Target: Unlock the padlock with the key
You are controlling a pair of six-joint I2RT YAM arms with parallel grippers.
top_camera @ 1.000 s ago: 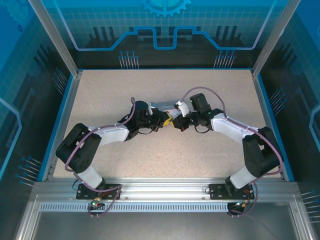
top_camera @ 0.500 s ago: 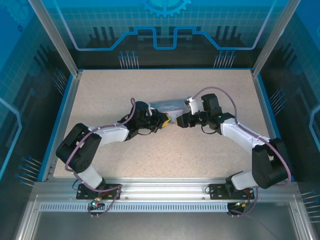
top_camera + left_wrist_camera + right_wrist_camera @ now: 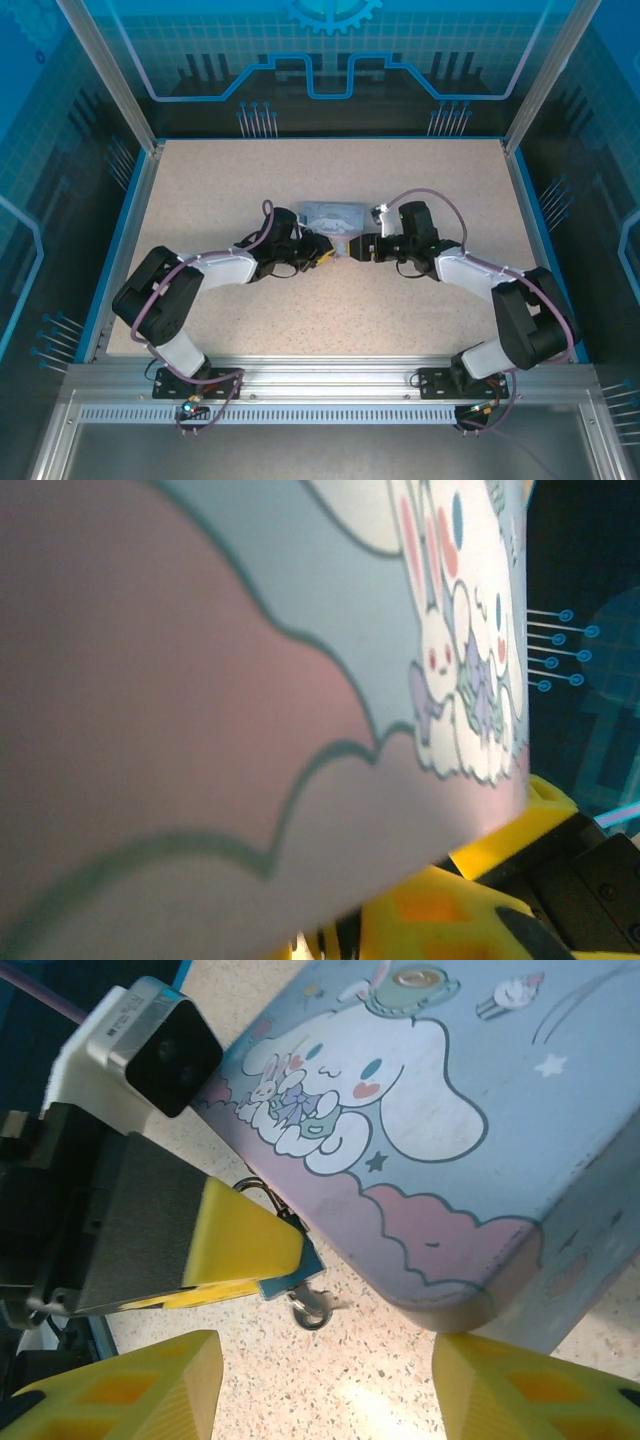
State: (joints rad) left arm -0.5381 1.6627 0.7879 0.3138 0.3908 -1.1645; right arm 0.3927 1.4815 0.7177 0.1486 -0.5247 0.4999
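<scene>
The right gripper hangs with its jaws wide apart over the bare desk, holding nothing. Facing it, the left gripper sits against the cartoon tin; its grip cannot be told. What appears to be the padlock lies at its fingertip, just beside the tin's corner.

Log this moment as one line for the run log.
cartoon tin on table | right gripper open, empty, at tin's corner | left gripper at tin's near side, grip unclear | small metal ring by its fingertip
</scene>
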